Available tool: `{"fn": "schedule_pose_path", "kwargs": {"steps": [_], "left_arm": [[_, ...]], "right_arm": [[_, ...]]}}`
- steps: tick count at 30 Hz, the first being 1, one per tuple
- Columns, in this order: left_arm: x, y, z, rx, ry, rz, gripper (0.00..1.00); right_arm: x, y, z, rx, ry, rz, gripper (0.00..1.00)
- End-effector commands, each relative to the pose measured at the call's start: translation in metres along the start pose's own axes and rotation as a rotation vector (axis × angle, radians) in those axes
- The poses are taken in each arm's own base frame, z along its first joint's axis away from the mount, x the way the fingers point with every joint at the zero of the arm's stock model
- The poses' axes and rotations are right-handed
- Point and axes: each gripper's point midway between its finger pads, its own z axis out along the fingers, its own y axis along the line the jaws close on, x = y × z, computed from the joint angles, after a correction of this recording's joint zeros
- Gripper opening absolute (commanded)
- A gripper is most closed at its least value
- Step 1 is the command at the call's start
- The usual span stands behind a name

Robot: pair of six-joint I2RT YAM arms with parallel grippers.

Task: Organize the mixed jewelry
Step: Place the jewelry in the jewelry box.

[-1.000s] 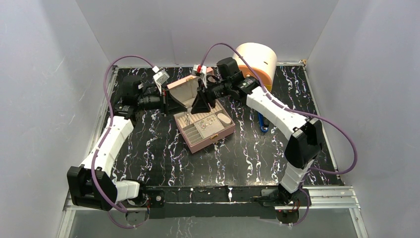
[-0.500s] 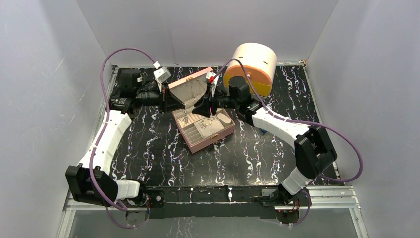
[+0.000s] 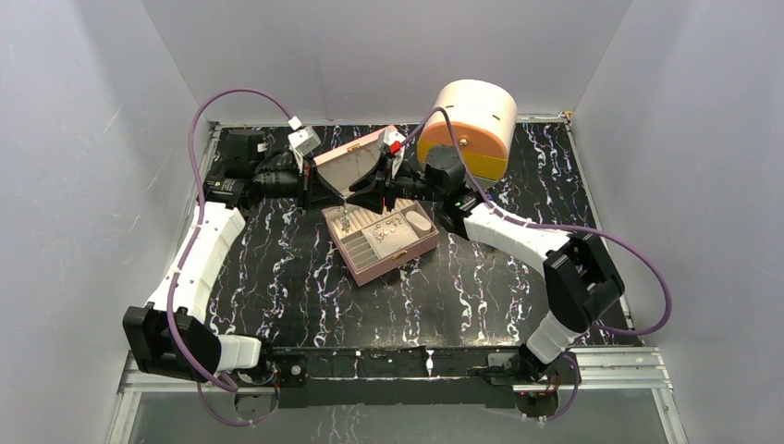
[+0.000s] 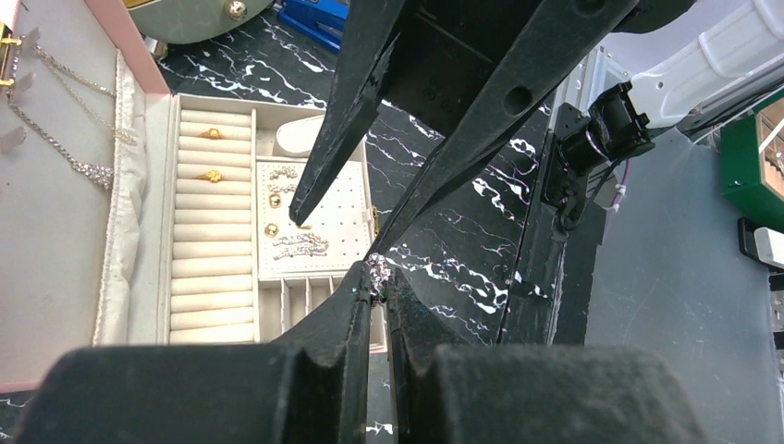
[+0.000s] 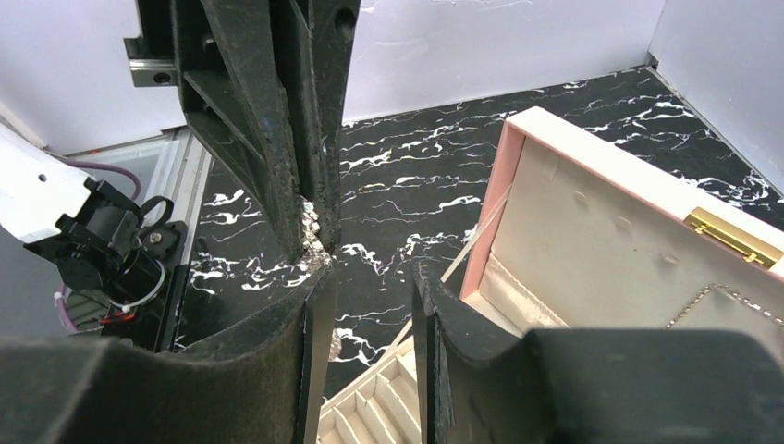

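A tiny glittering silver jewelry piece (image 4: pixel 377 269) is pinched at the tips of my left gripper (image 4: pixel 378 277), which is shut on it above the open pink jewelry box (image 3: pixel 393 263). My right gripper (image 5: pixel 370 274) is open and meets the left one tip to tip. Its left finger (image 5: pixel 314 287) reaches the piece (image 5: pixel 312 228), while the other finger stands apart. Gold rings (image 4: pixel 212 135) sit in the box's ring rolls. Small earrings (image 4: pixel 298 243) rest on the white pad. A thin chain (image 4: pixel 57 141) hangs in the lid.
A round cream and orange container (image 3: pixel 469 122) stands behind the box at the back right. A blue object (image 3: pixel 493 233) lies on the black marbled table right of the box, partly under the right arm. The box lid (image 5: pixel 592 176) stands upright close to the right gripper.
My right gripper has moved slightly left, bringing its jaws up against the left gripper's tips, and they have narrowed a little. The left gripper stays shut on the piece, nearly still.
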Motion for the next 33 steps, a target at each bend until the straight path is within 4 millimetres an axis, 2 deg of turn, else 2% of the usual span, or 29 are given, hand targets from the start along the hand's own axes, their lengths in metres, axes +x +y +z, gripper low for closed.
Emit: {"fn": "schedule_pose_path", "kwargs": {"steps": [1, 7, 14, 26, 30, 33], "left_arm": [[-0.012, -0.006, -0.002, 0.018, -0.012, 0.039, 0.0], [-0.013, -0.004, -0.002, 0.008, -0.01, 0.04, 0.0], [-0.015, -0.002, -0.002, 0.005, -0.01, 0.047, 0.0], [-0.018, -0.003, -0.002, 0.003, -0.014, 0.051, 0.0], [-0.018, -0.001, -0.003, -0.013, -0.012, 0.054, 0.0], [-0.018, 0.005, -0.005, -0.054, -0.005, 0.053, 0.0]], "right_arm": [[-0.01, 0.003, 0.006, -0.021, -0.044, -0.047, 0.43], [-0.005, 0.004, 0.009, -0.024, -0.032, -0.036, 0.48], [-0.002, 0.004, 0.008, -0.011, -0.027, -0.045, 0.49], [0.012, 0.0, 0.02, 0.0, -0.002, -0.055, 0.4], [0.019, -0.004, 0.021, 0.02, 0.007, -0.05, 0.33], [0.024, -0.008, 0.02, 0.043, 0.014, -0.047, 0.22]]}}
